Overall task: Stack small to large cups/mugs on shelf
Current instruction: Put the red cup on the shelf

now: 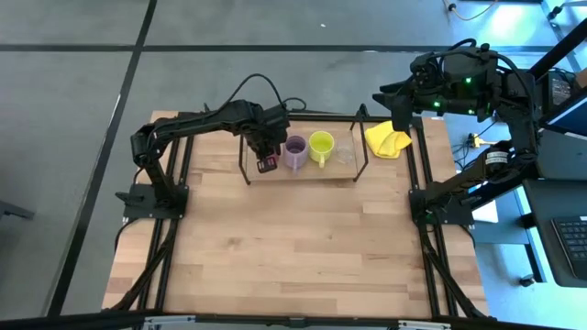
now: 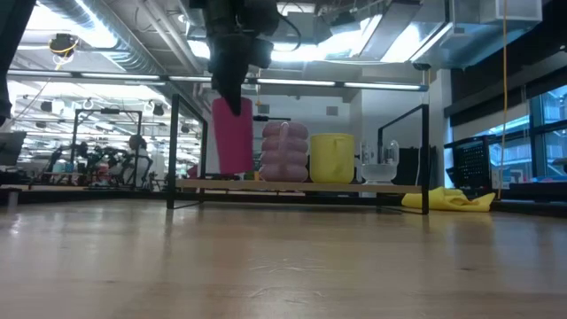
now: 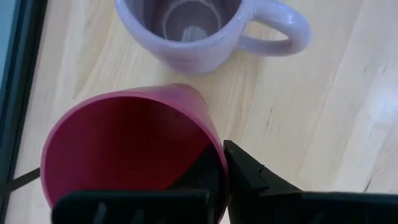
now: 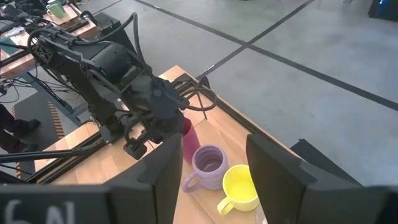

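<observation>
My left gripper [image 1: 268, 154] is over the left end of the shelf [image 1: 307, 174], shut on the dark red cup [image 2: 233, 137]. To the cup's right, the pale lilac mug [image 1: 295, 151], the yellow-green mug [image 1: 321, 145] and the tiny clear glass [image 1: 346, 153] stand in a row, bases on the shelf's wooden board [image 2: 354, 186]. In the left wrist view the lilac mug [image 3: 186, 31] is just beyond the red cup [image 3: 124, 149]. My right gripper [image 4: 211, 168] is open and empty, raised beyond the table's far right corner. My left gripper holds the red cup by its rim wall [image 3: 214, 146], one finger inside the cup and one finger [image 3: 249, 171] outside. The fingers come from above, pointing down. The cup hangs upright, mouth up, its base [image 2: 233, 170] a little above the shelf board.
A yellow cloth [image 1: 388, 139] lies on the table just right of the shelf. The shelf's thin black rods [image 1: 246, 160] stand at both ends. The near part of the wooden table [image 1: 293, 247] is bare. The black table frame [image 1: 417, 183] runs along the sides.
</observation>
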Action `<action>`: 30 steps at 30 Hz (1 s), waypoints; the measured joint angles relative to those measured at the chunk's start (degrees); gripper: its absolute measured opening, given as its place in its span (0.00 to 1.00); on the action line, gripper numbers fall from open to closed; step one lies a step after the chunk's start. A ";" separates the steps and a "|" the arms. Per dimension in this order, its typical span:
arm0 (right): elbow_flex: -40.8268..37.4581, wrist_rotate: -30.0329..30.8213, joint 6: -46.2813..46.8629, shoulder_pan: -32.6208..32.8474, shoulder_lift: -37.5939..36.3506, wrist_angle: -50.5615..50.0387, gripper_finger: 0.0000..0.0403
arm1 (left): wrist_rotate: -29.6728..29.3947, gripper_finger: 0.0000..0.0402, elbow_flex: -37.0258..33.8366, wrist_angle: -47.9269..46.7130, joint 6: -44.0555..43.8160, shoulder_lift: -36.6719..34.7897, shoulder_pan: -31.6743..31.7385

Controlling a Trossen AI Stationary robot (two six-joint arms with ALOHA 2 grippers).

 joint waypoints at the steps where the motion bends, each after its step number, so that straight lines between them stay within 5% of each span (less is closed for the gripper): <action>1: 0.00 0.00 0.01 0.01 0.00 0.01 0.44 | -0.14 0.01 0.00 0.11 0.05 0.00 0.01; 30: 0.00 0.04 0.17 -0.01 0.00 0.00 0.44 | -1.31 0.04 0.00 -1.07 3.10 0.00 0.07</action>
